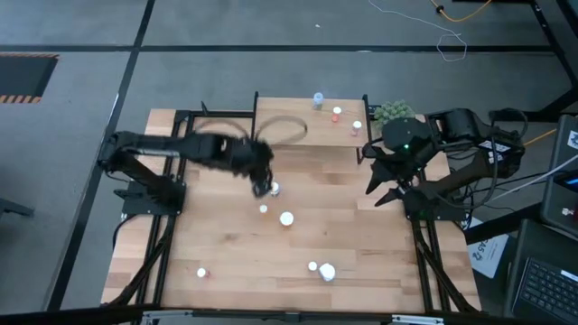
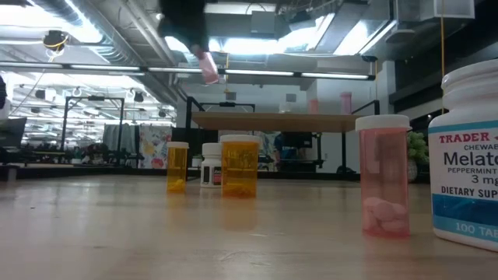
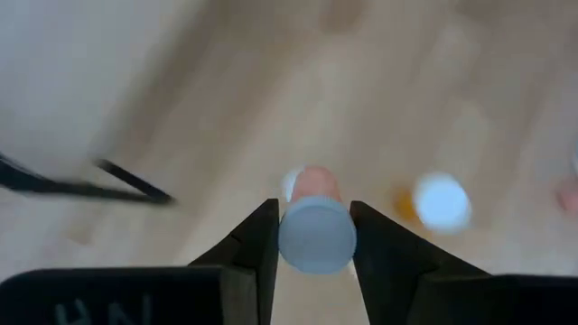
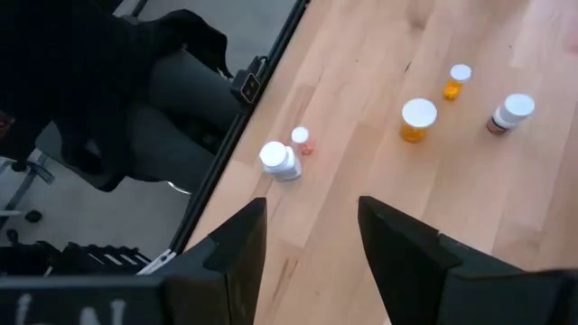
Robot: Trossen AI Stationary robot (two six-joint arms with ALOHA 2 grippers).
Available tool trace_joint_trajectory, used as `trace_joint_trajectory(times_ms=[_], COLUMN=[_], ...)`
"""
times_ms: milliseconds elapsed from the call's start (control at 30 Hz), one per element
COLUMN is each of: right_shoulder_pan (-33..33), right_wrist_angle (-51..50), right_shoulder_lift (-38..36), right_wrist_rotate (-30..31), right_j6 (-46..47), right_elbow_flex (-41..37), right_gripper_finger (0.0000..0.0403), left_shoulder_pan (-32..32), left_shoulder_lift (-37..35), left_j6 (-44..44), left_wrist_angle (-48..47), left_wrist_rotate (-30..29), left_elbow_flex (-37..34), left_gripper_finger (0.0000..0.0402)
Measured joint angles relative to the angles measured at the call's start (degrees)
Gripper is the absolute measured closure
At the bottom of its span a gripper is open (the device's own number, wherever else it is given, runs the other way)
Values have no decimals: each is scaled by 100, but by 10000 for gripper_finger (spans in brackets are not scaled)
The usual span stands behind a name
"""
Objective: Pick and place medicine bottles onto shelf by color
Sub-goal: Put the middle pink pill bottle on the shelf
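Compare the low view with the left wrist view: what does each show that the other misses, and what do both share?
Only the low view shows the big white Melatonin bottle. Only the left wrist view shows the left tool up close, its two fingers clamping a cap. Both show the lifted pink bottle and an orange bottle.

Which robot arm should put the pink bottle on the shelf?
The left one, probably. Its left gripper already holds the pink bottle up over the table, while the right gripper is open and empty at the right edge.
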Motion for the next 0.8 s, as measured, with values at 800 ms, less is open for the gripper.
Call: trace_joint_trajectory(times_ms=[800], right_shoulder_pan=[0], right_wrist_angle=[47], right_shoulder_lift=[54], right_wrist_rotate=[948], right_j6=[1100], right_elbow_flex=[-1037], right_gripper_finger=[224], left_shoulder_pan=[3102], left_shoulder_lift=[1595], left_j6=[1384], left_wrist_angle=[-704], left_wrist_rotate=[1166], left_elbow_flex=[2550], left_gripper_finger=[294])
